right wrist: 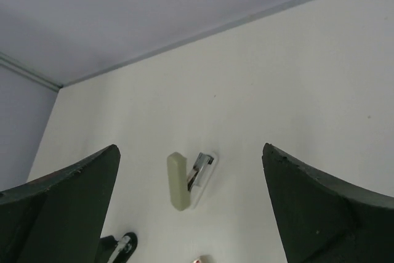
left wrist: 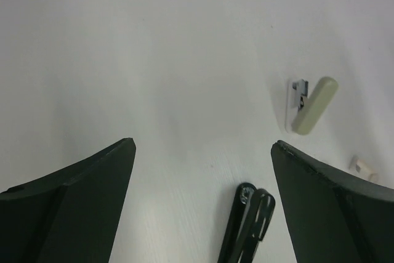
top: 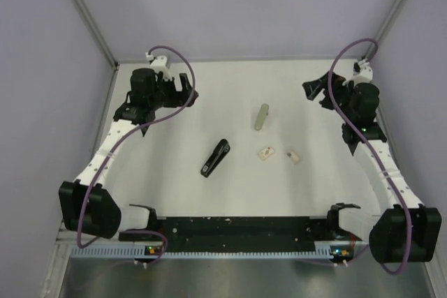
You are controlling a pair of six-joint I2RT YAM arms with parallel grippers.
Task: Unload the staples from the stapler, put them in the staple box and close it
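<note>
The stapler (top: 215, 158) lies untouched mid-surface (top: 209, 109), a pale green stick (top: 260, 117) at its 1 o'clock, while the left end effector (top: 187, 91) and right end effector (top: 313, 91) stand apart, empty.

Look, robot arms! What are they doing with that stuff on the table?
Nothing is being handled right now. The left tool and the right tool both hang open and empty above the far corners of the white table. The slim black desk stapler lies near the middle, with neither arm touching it, so the unloading has not started. Behind it lies a pale green rounded stick, and two small pale pieces sit on the right arm's side of it.
</note>
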